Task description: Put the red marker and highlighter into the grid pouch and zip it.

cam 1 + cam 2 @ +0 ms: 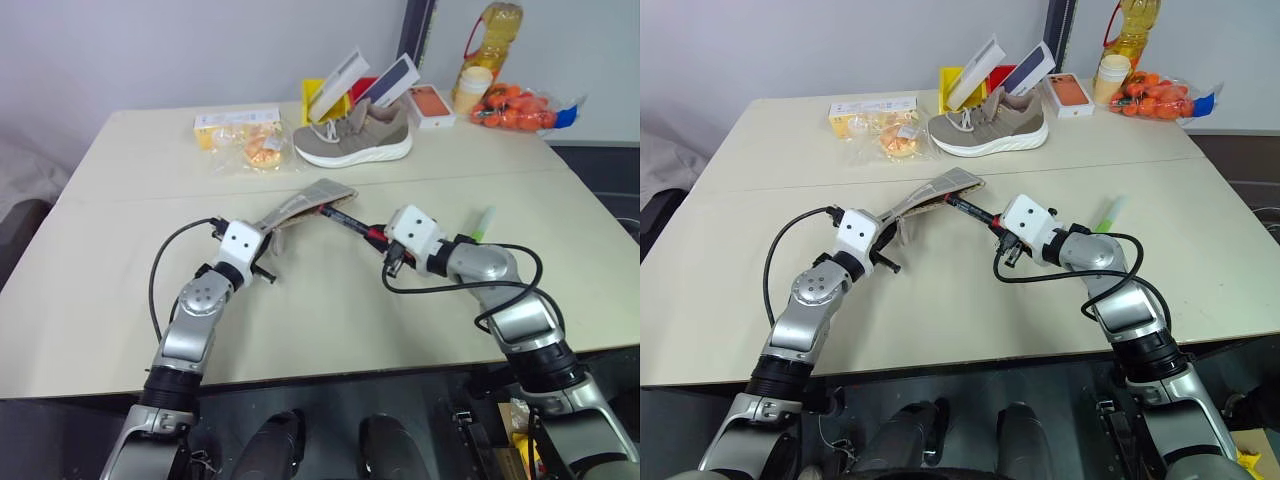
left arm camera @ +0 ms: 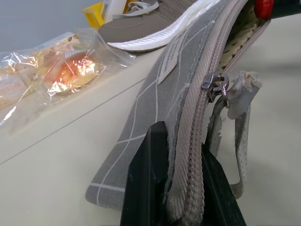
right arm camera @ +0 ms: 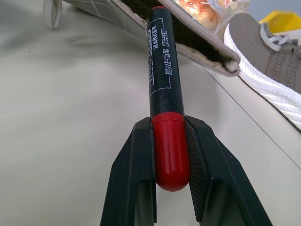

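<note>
At the frame's centre the left claw [image 1: 268, 238] is clamped on the grid pouch's [image 1: 305, 203] zipper edge, lifting it so the mouth gapes. The right claw [image 3: 170, 155] pinches the red marker [image 3: 163, 94], tip at that opening for insertion. The highlighter [image 1: 483, 222] lies on the surface [image 1: 330, 320] right of centre.

**Camera positions**

Both head views look forward and down over the worktop [image 1: 330, 310] from above, sharing the whole scene. Each wrist view sits low and close, facing along its own end effector; both catch the pouch [image 2: 155, 99] and shoe [image 3: 277, 56].
</note>
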Robot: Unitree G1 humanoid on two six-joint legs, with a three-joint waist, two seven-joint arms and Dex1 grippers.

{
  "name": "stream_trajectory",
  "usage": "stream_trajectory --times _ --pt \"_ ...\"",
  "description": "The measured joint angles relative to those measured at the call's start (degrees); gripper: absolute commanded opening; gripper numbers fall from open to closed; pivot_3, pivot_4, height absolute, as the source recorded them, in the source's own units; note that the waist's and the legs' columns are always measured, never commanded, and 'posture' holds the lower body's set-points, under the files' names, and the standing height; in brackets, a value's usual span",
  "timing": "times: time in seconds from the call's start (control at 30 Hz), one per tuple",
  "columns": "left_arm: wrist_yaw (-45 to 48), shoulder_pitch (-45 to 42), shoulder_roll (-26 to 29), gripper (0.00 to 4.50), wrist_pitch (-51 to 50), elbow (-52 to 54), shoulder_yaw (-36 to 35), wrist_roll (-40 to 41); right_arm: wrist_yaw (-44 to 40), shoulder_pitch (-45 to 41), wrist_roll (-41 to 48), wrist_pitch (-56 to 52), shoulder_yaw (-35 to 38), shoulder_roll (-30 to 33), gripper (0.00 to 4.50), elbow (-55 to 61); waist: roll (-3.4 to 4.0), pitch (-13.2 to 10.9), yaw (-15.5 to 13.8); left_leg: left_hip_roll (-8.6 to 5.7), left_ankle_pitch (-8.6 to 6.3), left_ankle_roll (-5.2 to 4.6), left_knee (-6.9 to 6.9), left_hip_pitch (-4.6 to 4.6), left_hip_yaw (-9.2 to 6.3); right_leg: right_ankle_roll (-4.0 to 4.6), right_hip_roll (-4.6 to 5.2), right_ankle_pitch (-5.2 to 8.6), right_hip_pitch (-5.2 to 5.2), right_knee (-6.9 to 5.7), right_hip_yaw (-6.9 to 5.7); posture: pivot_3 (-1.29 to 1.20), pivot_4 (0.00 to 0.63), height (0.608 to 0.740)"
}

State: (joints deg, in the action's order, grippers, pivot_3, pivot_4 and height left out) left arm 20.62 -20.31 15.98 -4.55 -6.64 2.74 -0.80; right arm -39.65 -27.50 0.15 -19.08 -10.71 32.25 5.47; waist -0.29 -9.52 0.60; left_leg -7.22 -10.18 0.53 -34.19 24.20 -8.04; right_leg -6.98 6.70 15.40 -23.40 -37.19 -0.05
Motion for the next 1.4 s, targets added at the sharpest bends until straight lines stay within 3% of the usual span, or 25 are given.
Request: stream_trajectory --times 0.23,0.5,0.63,0.83,1.0,1.2,1.33,1.4 --pt "1.56 0.08 0.41 0.00 1.26 0.03 1.07 -0.25 -0.72 -0.77 -2.59 0.71 -1.30 0.82 0.33 0.00 0.00 0.00 0.00 0.00 0.00 0.00 0.00 0.00 0.00 0.00 0.00 0.00 -0.01 0.00 0.00 0.00 0.150 0.740" --pt "10.02 1.27 6.14 0.00 8.08 1.76 6.36 -1.94 -5.79 -4.49 -14.65 8.49 -9.41 8.39 0.33 0.17 0.00 0.00 0.11 0.00 0.00 0.01 0.01 0.00 0.01 0.00 0.00 0.00 -0.02 0.00 0.00 0.00 0.150 0.740" --pt "12.99 1.32 7.13 0.00 9.10 1.83 7.55 -2.25 -7.30 -5.60 -17.98 11.13 -12.22 7.33 0.33 0.56 0.00 0.00 0.09 0.01 0.00 0.01 0.01 0.00 0.01 0.00 0.00 0.00 -0.02 0.00 0.00 0.00 0.150 0.740" --pt "14.02 0.72 7.05 0.00 9.50 1.83 7.61 -2.35 -8.61 -6.41 -19.03 11.12 -12.50 5.90 3.25 1.22 0.00 0.00 -0.09 -0.01 0.00 0.01 0.00 0.00 -0.01 0.00 0.02 0.00 0.00 0.01 0.00 0.00 0.150 0.740" --pt "11.86 0.60 5.95 0.00 8.00 1.83 7.21 -2.34 -8.84 -4.48 -14.18 6.93 -6.08 5.72 3.25 5.46 -0.01 -0.01 -0.07 -0.01 0.00 0.00 0.00 0.01 -0.03 0.00 0.02 0.00 0.00 0.00 0.00 0.00 0.150 0.740" --pt "7.42 0.27 3.78 0.00 5.09 1.13 6.57 -2.64 -7.60 -0.56 1.36 -8.07 10.34 2.08 3.25 9.99 -0.03 -0.01 -0.14 -0.01 0.00 0.00 -0.05 0.00 -0.05 0.00 0.02 0.00 0.04 -0.01 0.00 0.00 0.150 0.740" --pt "3.78 -0.51 1.53 0.00 2.66 -0.34 5.94 -3.16 0.50 -0.34 5.29 -18.12 19.38 -1.55 4.43 5.40 -0.05 0.00 -0.13 0.00 0.00 0.00 -0.06 -0.02 -0.05 0.01 0.00 -0.01 0.04 -0.03 -0.01 0.00 0.150 0.740" --pt "2.16 -0.97 -0.10 0.00 1.77 -0.75 5.50 -3.17 7.73 -0.36 4.57 -22.67 22.63 -2.79 4.43 0.22 -0.04 0.01 -0.16 -0.01 0.00 0.00 -0.06 -0.01 -0.03 0.01 0.01 -0.01 0.03 -0.04 0.00 0.00 0.150 0.740"
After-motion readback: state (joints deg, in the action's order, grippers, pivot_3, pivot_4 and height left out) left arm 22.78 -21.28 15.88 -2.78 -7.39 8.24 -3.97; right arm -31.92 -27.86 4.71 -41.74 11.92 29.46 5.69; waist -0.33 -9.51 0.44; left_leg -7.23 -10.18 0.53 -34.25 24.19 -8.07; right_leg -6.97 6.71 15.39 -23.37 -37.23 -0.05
